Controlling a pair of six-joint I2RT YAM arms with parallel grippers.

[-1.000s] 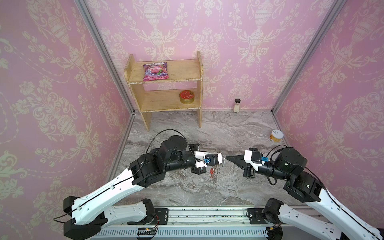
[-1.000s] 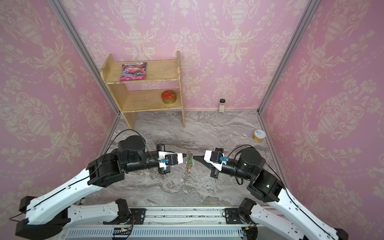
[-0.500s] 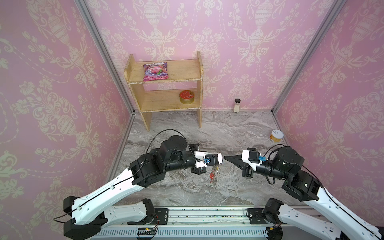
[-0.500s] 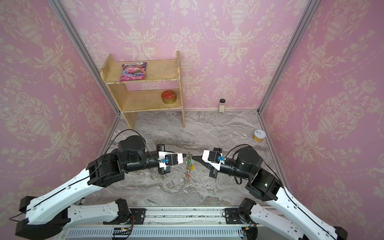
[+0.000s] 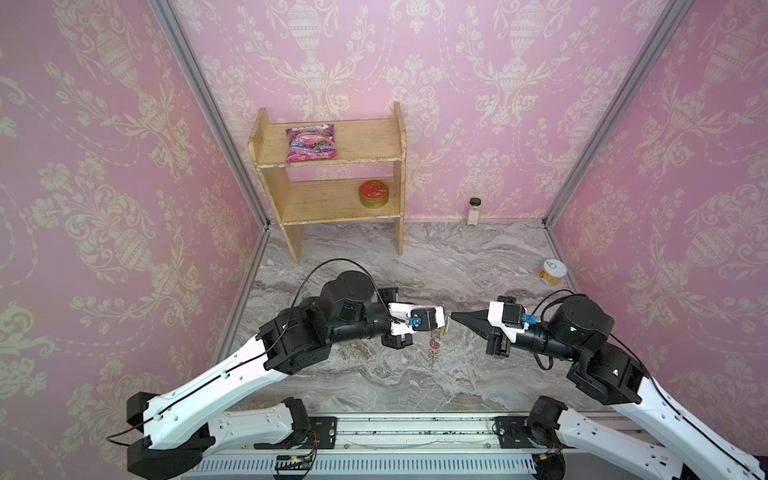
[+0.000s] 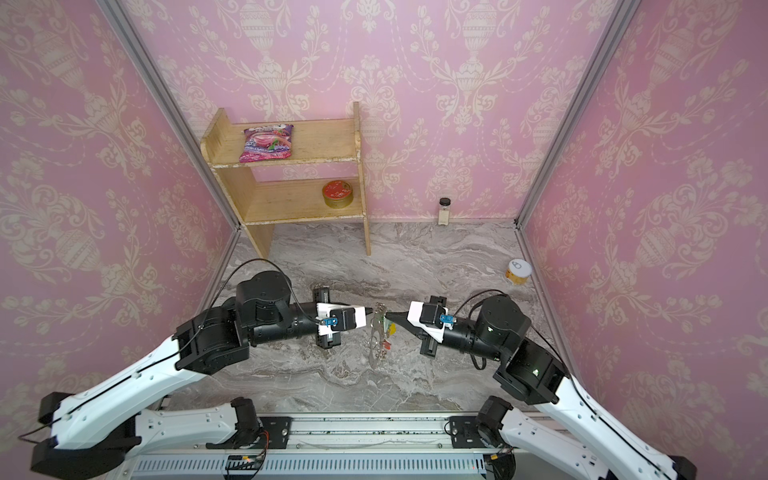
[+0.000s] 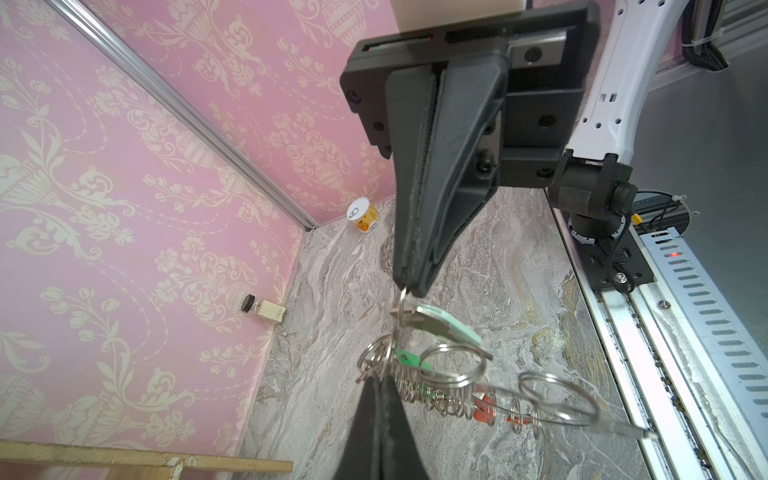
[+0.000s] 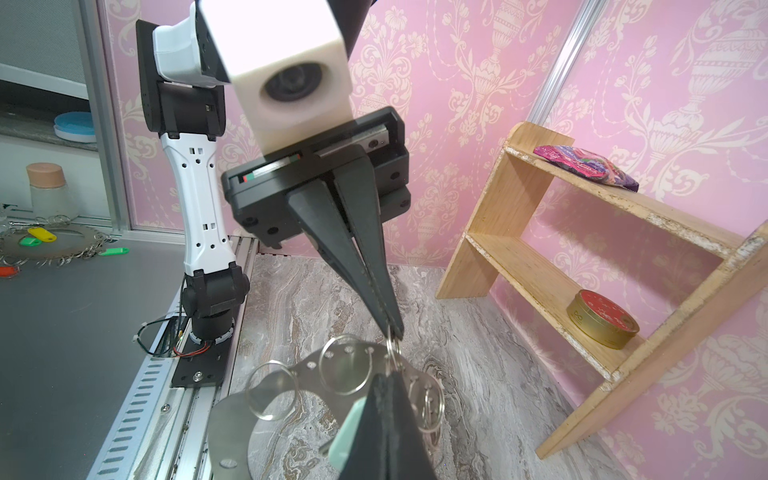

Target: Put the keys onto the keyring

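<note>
My left gripper [image 7: 382,380] is shut on the rim of the keyring [image 7: 457,399], a flat grey metal hoop lined with silver loops and red and green tags. The keyring [image 6: 376,340] hangs edge-on below the fingertips in both top views. My right gripper [image 8: 388,378] is shut on the small ring of the keys [image 7: 444,326], whose mint-green tag [image 8: 349,419] lies against its fingers. The two grippers meet tip to tip above the marble floor, left gripper [image 5: 444,322] facing right gripper [image 5: 454,317]. The keys' ring touches the hoop's rim; whether it is threaded on I cannot tell.
A wooden shelf [image 5: 328,174] at the back holds a pink packet [image 5: 311,143] and a red-lidded tin [image 5: 374,193]. A small jar [image 5: 473,210] stands by the back wall, a yellow can [image 5: 552,272] at the right wall. Another tagged hoop [image 8: 54,245] lies outside the cell.
The right arm edged slightly toward the left gripper and came back. Both grippers stay shut and the keyring hangs in the same place.
</note>
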